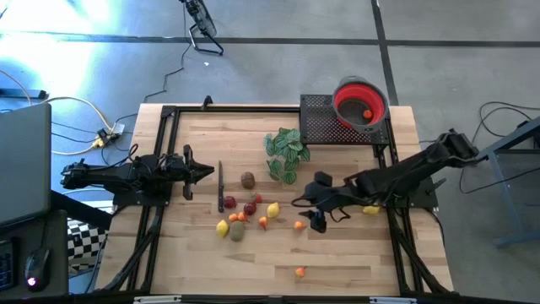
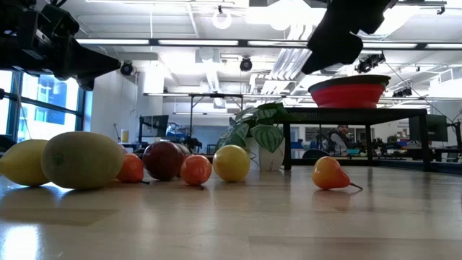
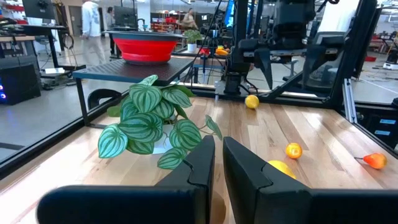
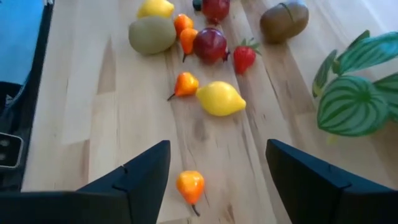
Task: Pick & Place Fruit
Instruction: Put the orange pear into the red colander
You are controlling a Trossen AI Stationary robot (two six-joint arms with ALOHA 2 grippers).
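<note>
Several small toy fruits lie in a cluster [image 1: 243, 211] on the wooden table: a lemon [image 4: 221, 98], a red apple [image 4: 210, 45], a strawberry [image 4: 244, 57], a brown kiwi [image 4: 284, 20] and orange pieces. My right gripper [image 1: 309, 211] hangs open above the table, slanting down just right of the cluster. A small orange fruit [image 4: 190, 185] lies on the wood below the gap between its fingers, untouched. Another lemon [image 1: 371, 210] lies under the right arm. One orange fruit [image 1: 367, 114] sits in the red bowl [image 1: 350, 93]. My left gripper [image 1: 202, 173] waits shut at the table's left.
The red bowl stands on a black raised stand [image 1: 321, 127] at the far right. A green leafy sprig [image 1: 285, 152] stands in front of it, near the right gripper. A lone orange fruit [image 1: 299, 271] lies near the front edge. Black frame rails [image 1: 160, 219] run along both sides.
</note>
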